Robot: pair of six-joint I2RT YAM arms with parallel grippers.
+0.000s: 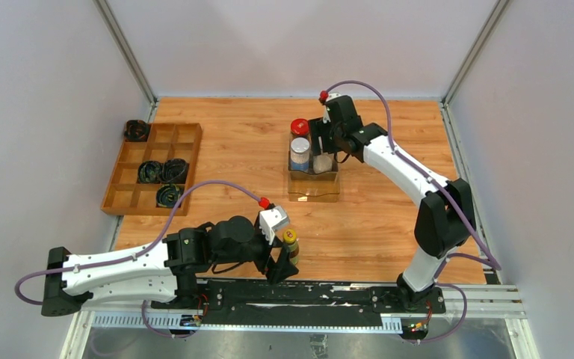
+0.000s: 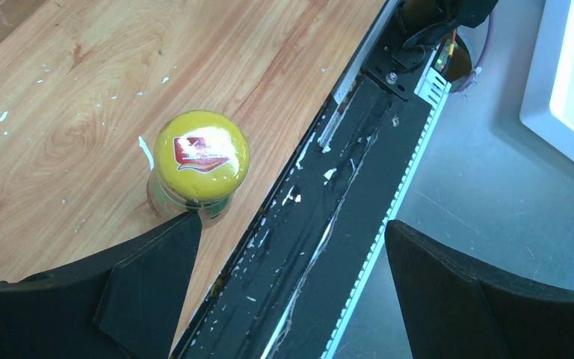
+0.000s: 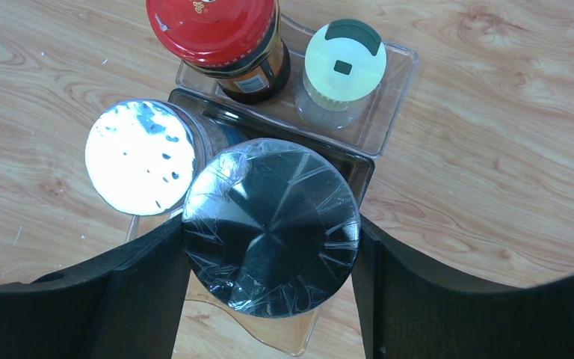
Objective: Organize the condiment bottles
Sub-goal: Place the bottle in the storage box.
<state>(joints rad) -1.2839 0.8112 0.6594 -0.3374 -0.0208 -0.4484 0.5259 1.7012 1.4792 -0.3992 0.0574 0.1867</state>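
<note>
My right gripper (image 1: 321, 149) (image 3: 271, 250) is shut on the black-capped jar (image 3: 271, 224) and holds it over the clear tray (image 3: 397, 78) (image 1: 314, 187). In that tray stand the red-lidded dark jar (image 3: 213, 30) (image 1: 300, 127), the pale yellow-capped shaker (image 3: 344, 60) and the silver-lidded jar (image 3: 140, 157) (image 1: 300, 148). The yellow-capped brown sauce bottle (image 1: 291, 244) (image 2: 201, 155) stands near the table's front edge. My left gripper (image 1: 282, 262) (image 2: 291, 250) is open beside it, with one fingertip (image 2: 166, 247) at the bottle's side. No separate blue-labelled jar is in view.
A wooden compartment tray (image 1: 128, 196) at the left holds black coiled bundles (image 1: 163, 172). The black base rail (image 2: 329, 217) runs along the table's front edge, just in front of the sauce bottle.
</note>
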